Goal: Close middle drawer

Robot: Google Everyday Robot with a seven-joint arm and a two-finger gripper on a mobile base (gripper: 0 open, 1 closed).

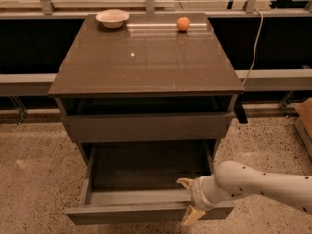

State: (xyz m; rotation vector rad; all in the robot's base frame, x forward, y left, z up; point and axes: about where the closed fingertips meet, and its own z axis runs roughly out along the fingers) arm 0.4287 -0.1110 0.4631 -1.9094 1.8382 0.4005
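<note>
The middle drawer (146,212) is pulled far out at the bottom of the cabinet. It has a slim flat front panel, and its bare tray (146,167) is empty. My gripper (189,200) is at the right part of that front panel, on a white arm coming in from the right. Its fingers are apart. One fingertip (185,182) reaches over the panel's top edge into the tray, and the other (192,217) is in front of the panel. The gripper holds nothing.
Above it, a drawer with a taller front panel (146,126) stands slightly out under the glossy brown cabinet top (141,57). A white bowl (112,18) and an orange ball (183,23) sit at the back of the top. A cardboard box (304,118) stands on the speckled floor at right.
</note>
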